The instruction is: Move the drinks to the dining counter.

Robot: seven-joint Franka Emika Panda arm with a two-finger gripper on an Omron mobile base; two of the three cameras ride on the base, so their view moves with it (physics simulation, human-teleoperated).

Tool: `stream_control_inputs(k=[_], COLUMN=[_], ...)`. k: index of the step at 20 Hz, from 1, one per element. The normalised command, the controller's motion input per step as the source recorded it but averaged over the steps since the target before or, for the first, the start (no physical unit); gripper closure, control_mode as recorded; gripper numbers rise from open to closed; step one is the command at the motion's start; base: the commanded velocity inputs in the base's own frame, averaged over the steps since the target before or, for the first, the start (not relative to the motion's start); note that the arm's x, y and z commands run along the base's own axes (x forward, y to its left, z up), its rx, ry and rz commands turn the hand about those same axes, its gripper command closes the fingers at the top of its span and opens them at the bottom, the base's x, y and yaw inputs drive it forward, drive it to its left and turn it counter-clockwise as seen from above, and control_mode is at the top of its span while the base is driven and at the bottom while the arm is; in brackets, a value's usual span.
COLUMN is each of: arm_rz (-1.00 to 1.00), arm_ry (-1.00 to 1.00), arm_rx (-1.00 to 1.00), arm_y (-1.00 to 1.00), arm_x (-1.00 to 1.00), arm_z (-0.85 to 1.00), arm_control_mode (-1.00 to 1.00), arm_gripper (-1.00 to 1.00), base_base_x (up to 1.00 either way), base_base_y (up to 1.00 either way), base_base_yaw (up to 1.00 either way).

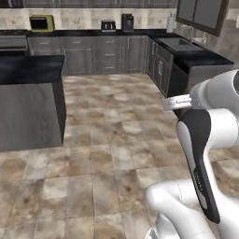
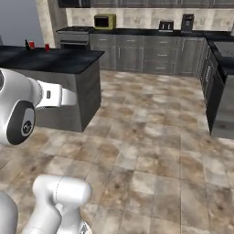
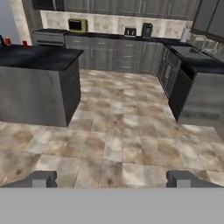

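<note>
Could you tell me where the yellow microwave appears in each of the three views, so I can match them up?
Left base view: yellow microwave, top left on the back counter.
Right base view, top, left of centre.
Hand view, upper left.
Shared landmark: the toaster to its right on that counter.

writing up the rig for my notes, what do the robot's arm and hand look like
The arm is glossy white with rounded, tube-like links. A long dark grey to black strip runs down one link, and a round dark joint cap with a small pale mark sits on another. No loose cables show. The hand ends in two small, blocky dark grey fingertips.
</note>
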Motion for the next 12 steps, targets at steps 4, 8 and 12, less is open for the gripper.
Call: stream_control_inputs(k=[4,8,12], arm_rz=[0.0,0.0,0.0], arm_ry=[0.0,0.0,0.0], arm_rx=[0.0,0.0,0.0], arm_y=[0.0,0.0,0.0], arm_x=[0.0,0.0,0.0], arm_z=[0.0,0.0,0.0], arm_control_mode=[1.0,1.0,1.0], arm_gripper=[-1.0,-1.0,-1.0], base_base_x=[1.0,1.0,1.0], base_base_y=[0.01,-0.34,-0.7], base_base_yaw=[0.04,0.02,0.07])
